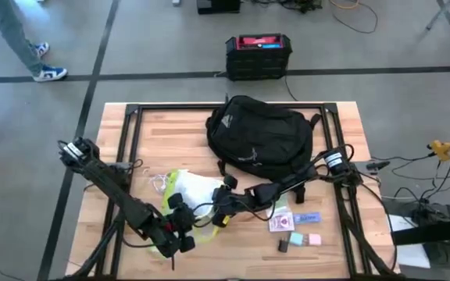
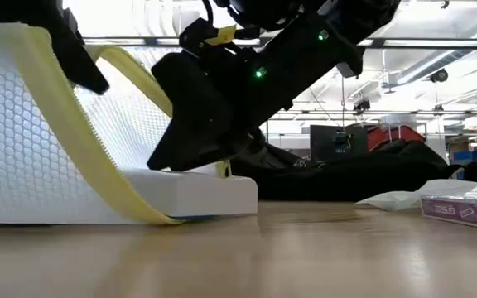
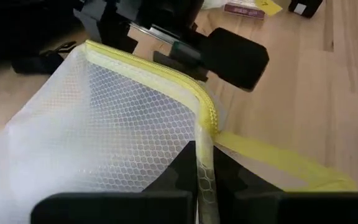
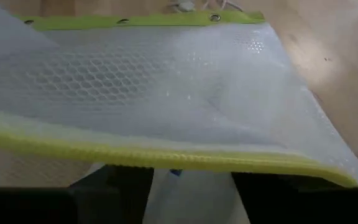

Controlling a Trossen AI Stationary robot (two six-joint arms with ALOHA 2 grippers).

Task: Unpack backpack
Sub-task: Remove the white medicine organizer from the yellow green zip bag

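Mesh, translucent white honeycomb weave with a yellow zip edge: flat pouch [image 3: 104, 137] resting on the wooden table [image 1: 170, 136] between both arms. Left gripper [image 3: 205, 180] pinched shut on the yellow zip band, seam running straight between its fingers. Right gripper [image 1: 223, 212] facing it just across the pouch, fingers apart around a white item at the pouch's opening, yellow strip lying right above the fingertips. Large soft black fabric backpack [image 1: 258, 136] beyond the right gripper, lying slumped on the table, touched by neither arm. Probably light but floppy, shifting under any pull; best taken by a strap, the top loop or a zip pull, not the slack body. Small cards and boxes [image 1: 291, 222] close beside the right wrist.
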